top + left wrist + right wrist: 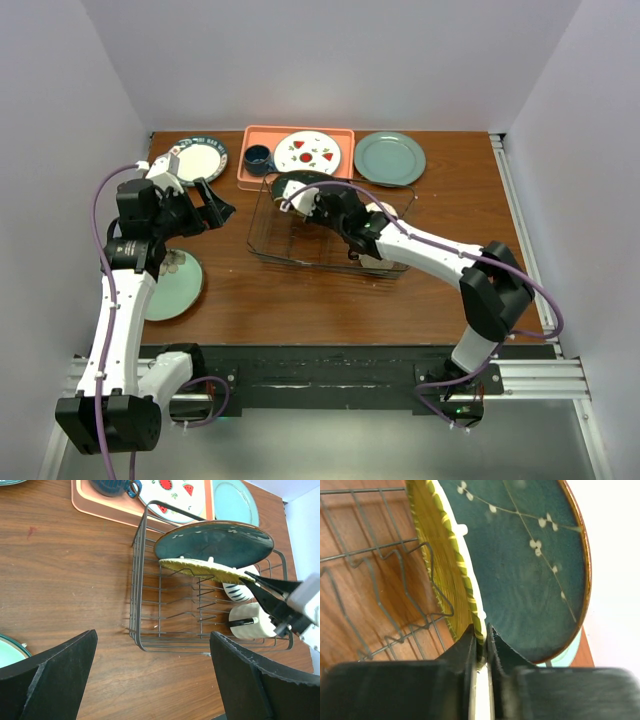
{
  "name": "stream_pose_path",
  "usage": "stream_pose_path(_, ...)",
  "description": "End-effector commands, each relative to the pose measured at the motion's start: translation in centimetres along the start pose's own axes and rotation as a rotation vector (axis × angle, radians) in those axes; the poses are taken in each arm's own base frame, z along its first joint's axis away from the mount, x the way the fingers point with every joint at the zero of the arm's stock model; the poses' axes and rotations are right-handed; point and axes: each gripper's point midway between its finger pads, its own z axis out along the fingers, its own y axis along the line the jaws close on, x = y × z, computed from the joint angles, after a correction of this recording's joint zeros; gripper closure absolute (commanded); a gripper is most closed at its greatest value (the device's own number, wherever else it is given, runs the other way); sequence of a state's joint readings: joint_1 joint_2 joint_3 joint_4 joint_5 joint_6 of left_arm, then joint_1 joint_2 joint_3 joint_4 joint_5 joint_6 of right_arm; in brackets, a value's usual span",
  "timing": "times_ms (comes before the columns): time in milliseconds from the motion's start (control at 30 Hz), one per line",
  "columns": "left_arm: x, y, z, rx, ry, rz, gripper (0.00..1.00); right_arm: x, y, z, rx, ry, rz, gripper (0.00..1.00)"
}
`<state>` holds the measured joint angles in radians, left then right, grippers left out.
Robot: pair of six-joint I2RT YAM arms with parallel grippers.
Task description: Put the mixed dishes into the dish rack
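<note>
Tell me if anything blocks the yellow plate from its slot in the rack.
Nothing visible does. The right pincer grips the yellow plate by its rim, and the plate already sits inside the rack, right beside the teal plate.

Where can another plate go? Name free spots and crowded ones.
Free: empty tine rows in the dish rack, between yellow plate and near rim; bare table between rack and pale green plate. Crowded: rack's far end, with teal plate, right gripper pinching the yellow plate, two mugs at the rack's right end.

Top: high, from near edge, looks down on whole table [300, 300].
Left wrist: farther, faces rack [165, 611].
Right wrist: very near yellow plate [440, 570].
Shared: rack.
</note>
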<state>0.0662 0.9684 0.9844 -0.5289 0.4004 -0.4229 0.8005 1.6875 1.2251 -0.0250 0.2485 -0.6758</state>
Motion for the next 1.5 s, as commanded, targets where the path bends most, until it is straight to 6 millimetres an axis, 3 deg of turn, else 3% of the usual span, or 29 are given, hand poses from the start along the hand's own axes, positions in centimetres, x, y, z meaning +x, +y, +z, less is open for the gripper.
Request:
stream_pose_path(0,-1.0,-0.4,-0.4,0.017,-0.041,0.038,0.00,-2.7,-4.2,-0.8,0.110,-0.066,0.119,0.80)
stream_pose_path(167,-1.0,-0.1,-0.5,0.000,-0.044,0.037,0.00,-2.8,-5.2,-1.1,0.132,-0.077,0.173,0.52)
stream_pose_path(200,-0.9,-0.1,-0.5,-0.002,-0.043,0.036,0.00,-2.9,-5.4,-1.2,0.139,-0.080,0.187,0.50)
stream_pose_path(467,-1.0,0.1,-0.5,-0.014,-0.050,0.026,0.00,-3.1,-6.9,-1.8,0.192,-0.085,0.299,0.46)
stream_pose_path(600,-1.1,0.2,-0.4,-0.019,-0.054,0.021,0.00,-2.9,-8.5,-2.5,0.287,-0.069,0.438,0.48)
stream_pose_path(700,-1.0,0.5,-0.3,-0.034,-0.053,0.011,0.00,-3.0,-9.1,-3.6,0.321,-0.087,0.550,0.42)
stream_pose_path(833,-1.0,0.6,-0.2,-0.038,-0.054,-0.006,0.00,-3.6,-8.9,-4.9,0.295,-0.127,0.643,0.36)
stream_pose_path(867,-1.0,0.7,-0.2,-0.043,-0.055,-0.008,0.00,-3.3,-8.0,-5.1,0.268,-0.116,0.668,0.35)
stream_pose_path(1000,-0.9,1.4,-0.2,-0.083,-0.061,-0.022,0.00,-3.6,-8.2,-7.7,0.249,-0.142,0.754,0.27)
stream_pose_path(1133,-0.5,4.0,-0.2,-0.218,-0.072,-0.061,0.00,-4.5,-7.7,-11.0,0.183,-0.179,0.884,0.19)
stream_pose_path(1300,1.4,8.6,-0.6,-0.446,-0.083,-0.124,0.00,-5.2,-4.5,-13.2,0.011,-0.247,1.024,0.13)
stream_pose_path(1467,4.8,13.7,-0.7,-0.669,-0.041,-0.151,0.00,-5.5,-1.6,-15.1,-0.138,-0.283,1.118,0.12)
